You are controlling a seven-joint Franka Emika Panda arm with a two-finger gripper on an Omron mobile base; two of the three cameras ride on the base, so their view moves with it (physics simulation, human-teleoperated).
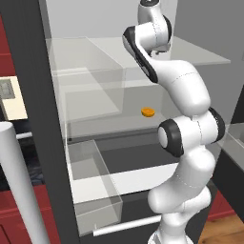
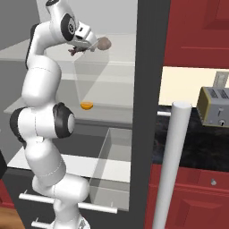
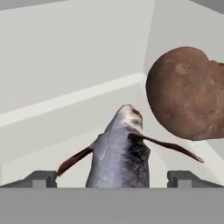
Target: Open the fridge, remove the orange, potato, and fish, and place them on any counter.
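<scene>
1. OK, fridge (image 1: 33, 95) is open: white interior, glass shelves, clear door bins in both base views.
2. Arm reaches up into the upper shelf area; gripper (image 2: 86, 44) sits high in the right base view, aimed into the fridge.
3. Gripper (image 3: 113, 178) jaws are spread wide, one fingertip (image 3: 41, 178) on either side of the fish (image 3: 119, 153) in the hand view. Not clamped on anything.
4. Fish lies between the open fingers, head pointing away from the camera, reddish fins splayed out left and right. Whether the fingertips touch it, cannot tell; they look apart from its body.
5. Potato (image 3: 188, 94) is just beside the fish, to its upper right in the hand view. In the right base view the potato (image 2: 104, 43) sits just past the gripper on the same upper shelf, with the fish (image 2: 76, 50) showing as a small dark shape under the hand.
6. Orange (image 1: 147, 112) rests on a lower glass shelf, well apart from the gripper; also at (image 2: 86, 105).
7. Toaster (image 2: 214, 107) on the dark surface right of the fridge.
</scene>
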